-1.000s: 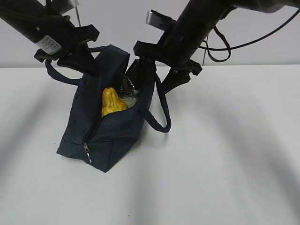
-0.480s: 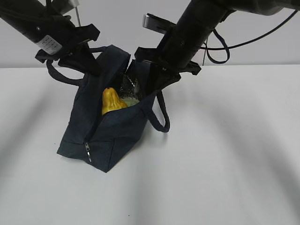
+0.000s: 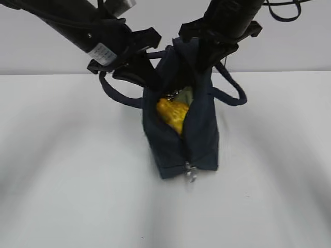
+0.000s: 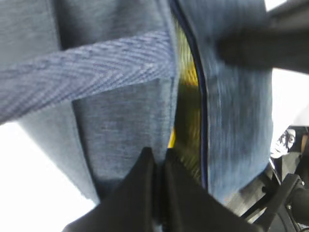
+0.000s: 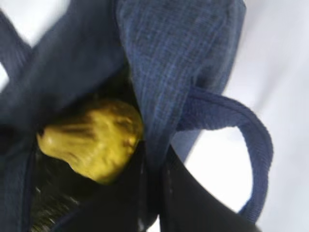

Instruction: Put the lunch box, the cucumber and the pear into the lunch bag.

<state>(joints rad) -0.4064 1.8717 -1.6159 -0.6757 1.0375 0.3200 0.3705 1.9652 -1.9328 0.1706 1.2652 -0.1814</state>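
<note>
The dark navy lunch bag stands in the middle of the white table, its top open and its zipper end facing the exterior camera. The yellow pear lies inside it, with a dull green patch behind; I cannot tell whether that is the lunch box or the cucumber. My left gripper is shut on the bag's left rim, beside the pear. My right gripper is shut on the bag's right wall, with the pear just left of its fingers.
Two loop handles hang off the bag, one to the left and one to the right. A zipper pull dangles at the bag's near end. Bare white tabletop surrounds the bag, with a pale wall behind.
The right gripper has closed on the bag's right rim. Both arms have shifted right with the bag, which has turned so its zipper end faces the camera.
</note>
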